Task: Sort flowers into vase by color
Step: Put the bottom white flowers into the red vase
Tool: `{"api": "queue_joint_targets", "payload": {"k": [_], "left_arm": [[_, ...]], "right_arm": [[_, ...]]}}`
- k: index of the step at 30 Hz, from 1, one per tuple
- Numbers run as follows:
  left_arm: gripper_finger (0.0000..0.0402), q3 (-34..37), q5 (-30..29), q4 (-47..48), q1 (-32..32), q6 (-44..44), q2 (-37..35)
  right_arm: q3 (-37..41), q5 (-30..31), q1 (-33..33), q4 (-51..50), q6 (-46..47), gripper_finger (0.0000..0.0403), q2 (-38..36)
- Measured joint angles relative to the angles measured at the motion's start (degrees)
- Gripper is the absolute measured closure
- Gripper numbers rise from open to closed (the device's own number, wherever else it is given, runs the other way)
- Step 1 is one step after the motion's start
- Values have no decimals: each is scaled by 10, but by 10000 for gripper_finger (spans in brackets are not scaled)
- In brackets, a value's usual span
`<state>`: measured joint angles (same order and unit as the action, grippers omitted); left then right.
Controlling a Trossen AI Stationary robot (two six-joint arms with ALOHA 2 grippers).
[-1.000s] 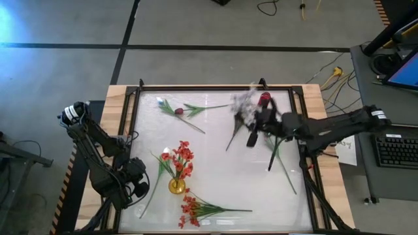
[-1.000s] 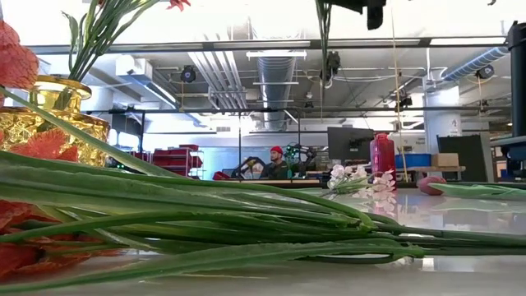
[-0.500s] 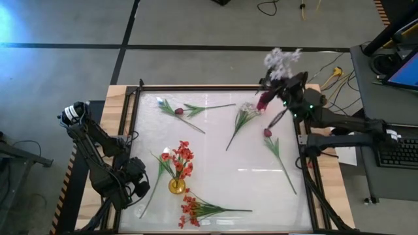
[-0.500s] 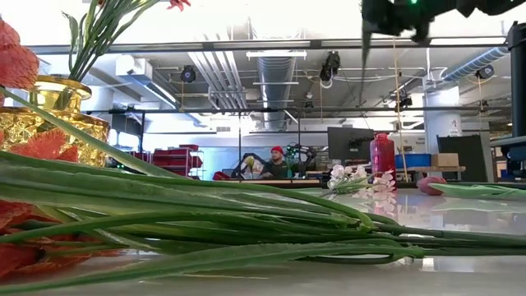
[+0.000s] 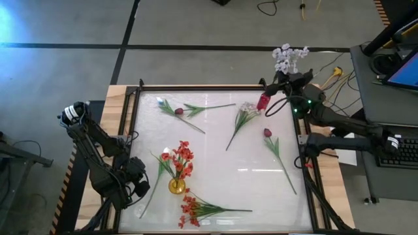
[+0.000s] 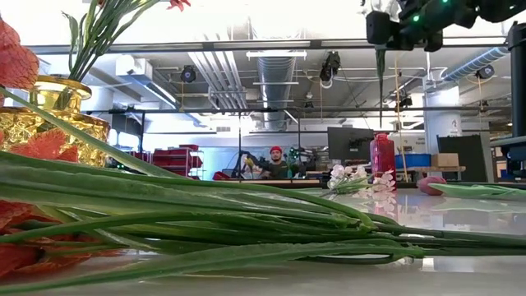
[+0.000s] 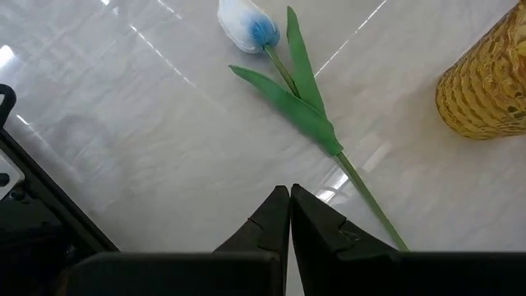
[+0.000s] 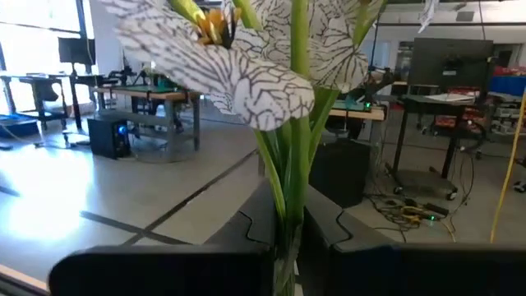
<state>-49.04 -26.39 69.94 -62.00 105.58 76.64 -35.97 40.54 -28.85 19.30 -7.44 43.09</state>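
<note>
My right gripper is high over the table's far right corner, shut on a white veined blossom spray. In the low view its stem hangs in line above the red vase. A second white spray, a maroon tulip, and another maroon tulip with a white bud lie flat on the table. The gold vase holds red-orange flowers. My left gripper is shut near the table's left near corner, beside a white bud flower. My right gripper pinches the white spray's green stem between its two fingers, just below the blossoms. The spray is lifted clear and stands upright, blossoms above the fingers. The rest of the stem hangs straight down below them.
A red-orange spray lies by the table's near edge. A raised dark frame runs round the tabletop. The red vase stands near the far right corner. Bare white tabletop shows in the middle. A person sits far behind the table.
My right gripper has swung from high over the table's right middle toward the far right corner. It has carried the white spray clear of the table and tipped it upright, blossoms uppermost. In the last half second it has shifted only slightly.
</note>
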Motion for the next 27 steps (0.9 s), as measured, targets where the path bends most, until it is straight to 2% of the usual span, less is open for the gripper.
{"api": "queue_joint_targets", "payload": {"k": [15, 27], "left_arm": [[402, 0, 0, 0, 0, 0, 0], [402, 0, 0, 0, 0, 0, 0]], "right_arm": [[0, 0, 0, -28, 35, 381, 37], [1, 2, 0, -57, 52, 305, 50]]}}
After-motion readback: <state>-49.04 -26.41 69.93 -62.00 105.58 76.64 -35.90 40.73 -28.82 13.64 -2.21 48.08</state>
